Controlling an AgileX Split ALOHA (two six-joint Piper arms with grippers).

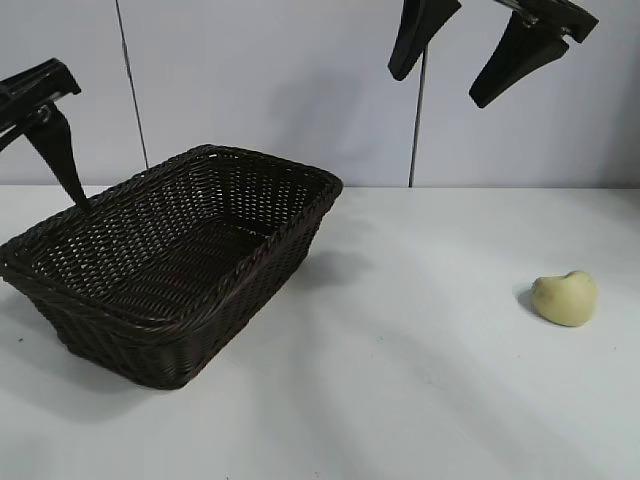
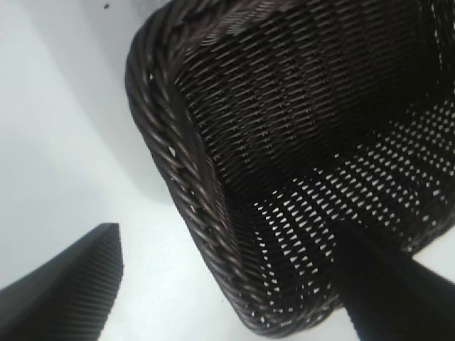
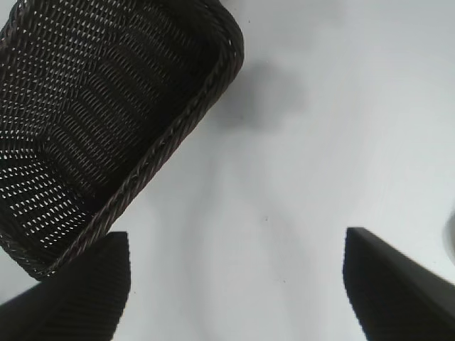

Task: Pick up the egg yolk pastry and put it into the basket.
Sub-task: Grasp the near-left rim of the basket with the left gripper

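Note:
The egg yolk pastry [image 1: 565,298], a small pale yellow lump, lies on the white table at the right. The dark brown wicker basket [image 1: 250,160] stands at the left and holds nothing. My right gripper [image 1: 440,90] hangs open high above the table, between the basket and the pastry, with nothing between its fingers. In the right wrist view that gripper [image 3: 234,238] looks down on bare table beside the basket's rim [image 3: 178,128]. My left gripper [image 2: 227,234] is open over the basket's near left corner [image 2: 178,177]. Only one of its fingers [image 1: 55,145] shows in the exterior view.
The white table [image 1: 420,380] spreads wide between the basket and the pastry. A pale wall with two thin vertical seams [image 1: 130,90] runs behind the table.

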